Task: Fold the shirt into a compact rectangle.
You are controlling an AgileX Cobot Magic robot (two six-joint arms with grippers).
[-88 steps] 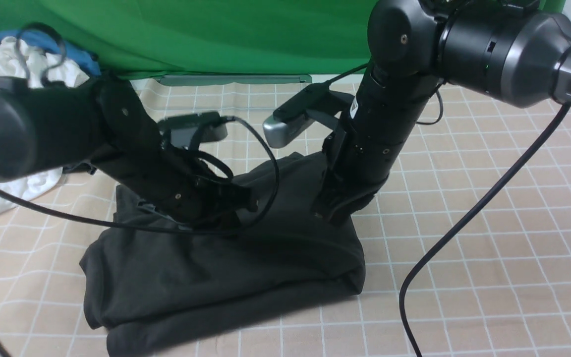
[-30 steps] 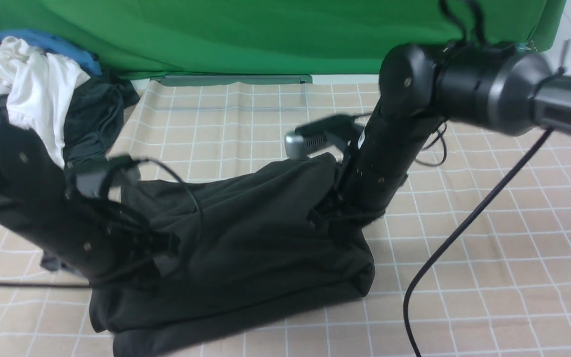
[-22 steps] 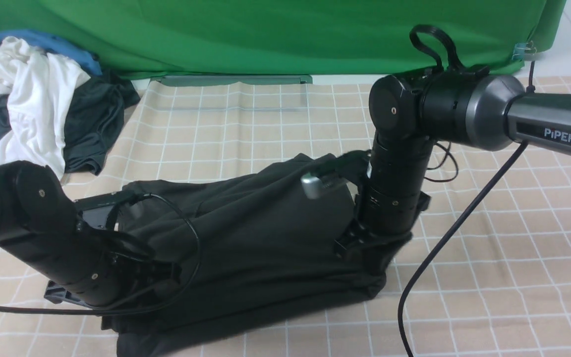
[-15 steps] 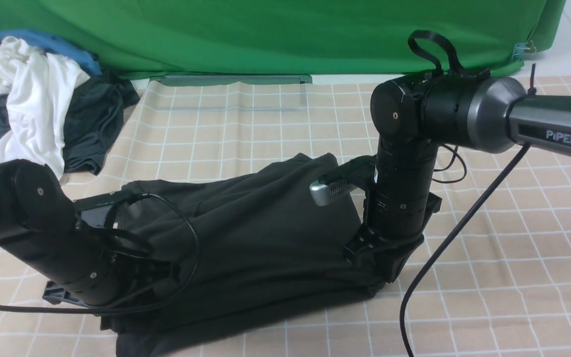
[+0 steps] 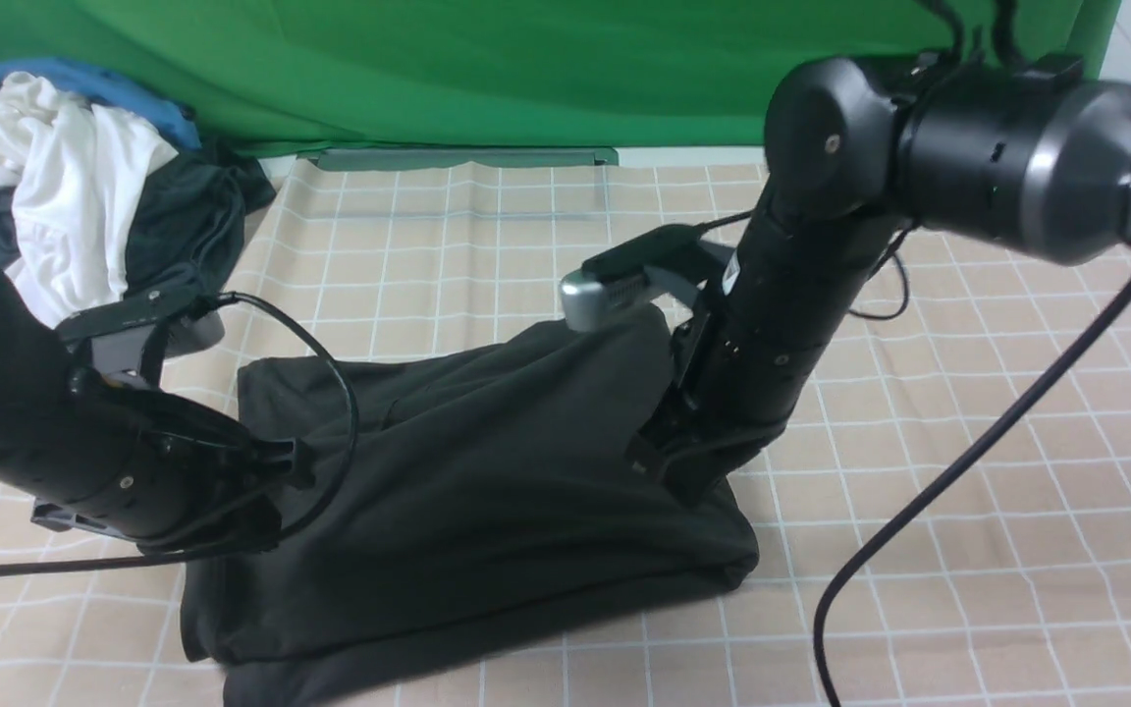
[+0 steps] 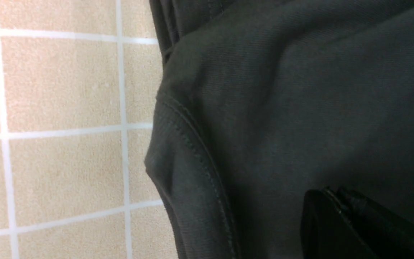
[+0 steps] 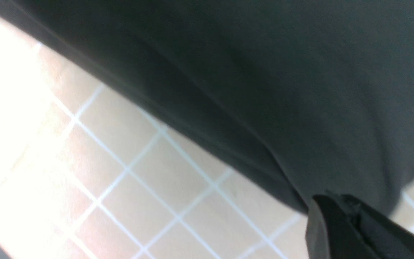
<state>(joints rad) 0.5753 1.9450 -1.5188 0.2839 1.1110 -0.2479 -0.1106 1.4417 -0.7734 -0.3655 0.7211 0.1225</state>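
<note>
The black shirt [image 5: 487, 491] lies bunched on the checked cloth, folded over itself, with its upper layer lying loose below my two grippers. My left gripper [image 5: 276, 469] is shut above the shirt's left edge, low over the cloth. My right gripper [image 5: 675, 476] is shut above the shirt's right edge and points steeply down. In the left wrist view the closed jaws of the left gripper [image 6: 334, 192] hover over dark fabric beside a stitched hem [image 6: 192, 144]. In the right wrist view the fabric [image 7: 264, 72] lies loose beneath the closed right gripper [image 7: 336, 199]. No print or neck label shows.
A pile of white, blue and dark grey clothes [image 5: 65, 196] sits at the back left. A green backdrop [image 5: 428, 69] closes the far side, with a grey bar [image 5: 457, 157] at its foot. The right arm's black cable [image 5: 919, 530] hangs over the checked tablecloth [image 5: 968, 442].
Both arms dipped low toward the near side over the shirt, then rose and drew back again. The upper layer still lies loose below them.
</note>
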